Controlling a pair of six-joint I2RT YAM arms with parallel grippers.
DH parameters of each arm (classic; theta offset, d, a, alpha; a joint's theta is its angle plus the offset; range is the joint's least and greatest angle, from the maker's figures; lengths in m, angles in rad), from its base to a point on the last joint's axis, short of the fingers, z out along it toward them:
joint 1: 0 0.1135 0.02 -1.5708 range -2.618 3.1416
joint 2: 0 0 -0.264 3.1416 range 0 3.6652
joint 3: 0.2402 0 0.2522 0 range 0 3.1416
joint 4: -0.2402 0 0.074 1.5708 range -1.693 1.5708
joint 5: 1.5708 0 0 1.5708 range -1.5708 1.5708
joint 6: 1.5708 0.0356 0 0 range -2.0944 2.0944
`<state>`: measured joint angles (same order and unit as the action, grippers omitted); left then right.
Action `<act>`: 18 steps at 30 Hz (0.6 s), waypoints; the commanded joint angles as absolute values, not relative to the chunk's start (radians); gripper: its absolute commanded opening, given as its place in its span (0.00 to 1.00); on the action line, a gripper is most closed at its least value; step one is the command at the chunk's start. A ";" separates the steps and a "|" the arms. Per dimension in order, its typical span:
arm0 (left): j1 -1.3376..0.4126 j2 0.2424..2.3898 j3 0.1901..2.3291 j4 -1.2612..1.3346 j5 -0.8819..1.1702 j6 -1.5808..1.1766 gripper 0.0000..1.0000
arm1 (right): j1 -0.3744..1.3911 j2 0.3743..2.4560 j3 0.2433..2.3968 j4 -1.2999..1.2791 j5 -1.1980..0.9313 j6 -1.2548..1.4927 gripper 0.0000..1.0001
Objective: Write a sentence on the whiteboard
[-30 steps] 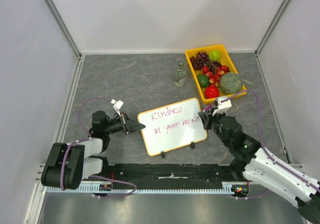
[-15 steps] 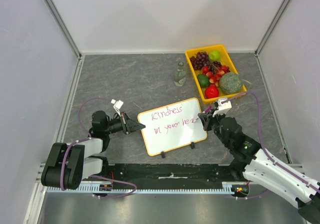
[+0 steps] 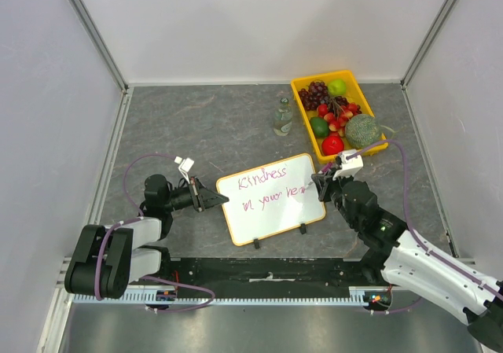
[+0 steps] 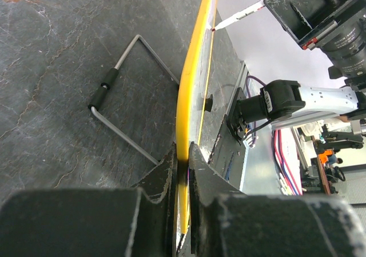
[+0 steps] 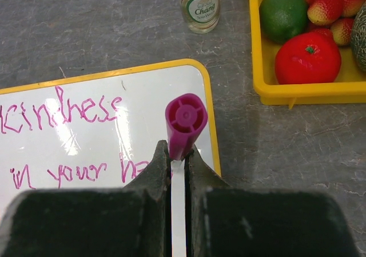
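Grey marbled worktop [image 3: 204, 125], white-walled enclosure.

Item: flat white rectangular whiteboard with a thin yellow rim [image 3: 271, 218], near the front centre between both arms, with a bent wire stand [image 4: 123, 105] behind it. It bears the purple-pink handwritten sentence [image 3: 271, 186], whose last word is unfinished.

Handling, as we judge it: light, thin and stiff, with a slick face, so likely to slide under pen pressure. We would take it by the rim, never the written face.

Left jaws: clenched on the left rim.

Right jaws: clenched on a slim white marker with a purple cap end [image 5: 186, 118], tip at the last word.
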<state>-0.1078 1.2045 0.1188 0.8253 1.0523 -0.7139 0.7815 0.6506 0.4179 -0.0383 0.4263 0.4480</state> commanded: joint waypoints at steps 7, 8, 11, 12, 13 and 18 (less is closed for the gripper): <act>-0.110 1.213 0.127 0.822 1.042 -0.698 0.02 | 0.775 0.675 0.468 -0.008 0.492 0.430 0.00; -0.109 1.215 0.127 0.822 1.042 -0.699 0.02 | 0.773 0.675 0.469 0.018 0.492 0.430 0.00; -0.109 1.210 0.129 0.822 1.042 -0.699 0.02 | 0.772 0.677 0.471 0.020 0.500 0.428 0.00; -0.109 1.212 0.129 0.822 1.042 -0.699 0.02 | 0.770 0.678 0.471 0.020 0.499 0.429 0.00; -0.109 1.212 0.127 0.824 1.042 -0.698 0.02 | 0.770 0.678 0.469 0.020 0.499 0.428 0.00; -0.109 1.212 0.127 0.822 1.042 -0.700 0.02 | 0.769 0.673 0.457 0.014 0.489 0.431 0.00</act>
<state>-0.1081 1.2045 0.1188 0.8253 1.0531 -0.7139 0.7757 0.6746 0.4335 -0.0109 0.4541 0.4442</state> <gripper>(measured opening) 0.127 0.066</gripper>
